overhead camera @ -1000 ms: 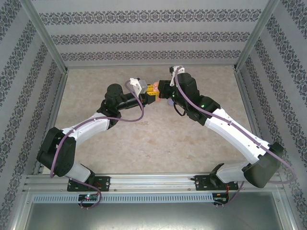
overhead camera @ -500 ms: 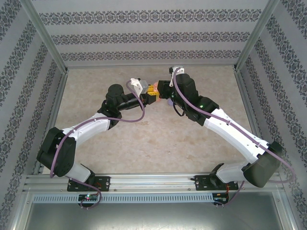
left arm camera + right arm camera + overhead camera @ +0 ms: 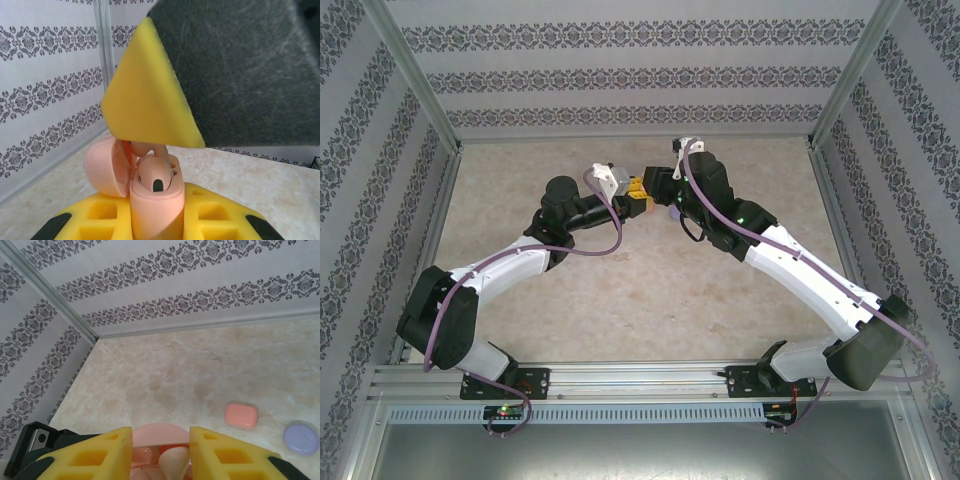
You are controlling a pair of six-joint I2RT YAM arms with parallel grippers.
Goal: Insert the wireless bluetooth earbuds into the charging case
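Pale pink plastic, surely light and slick: the earbud sat in the open charging case, stem the best hold. My left gripper pinched the case; my right gripper gaped.

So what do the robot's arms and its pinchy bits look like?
The left arm and right arm have white tubes between chunky black joints, with a purple cable along each. The jaws are yellow blocks with square pockets and black patches. A green light glows on the right arm.

The right tool has spread its jaws apart around the pale pink earbud.
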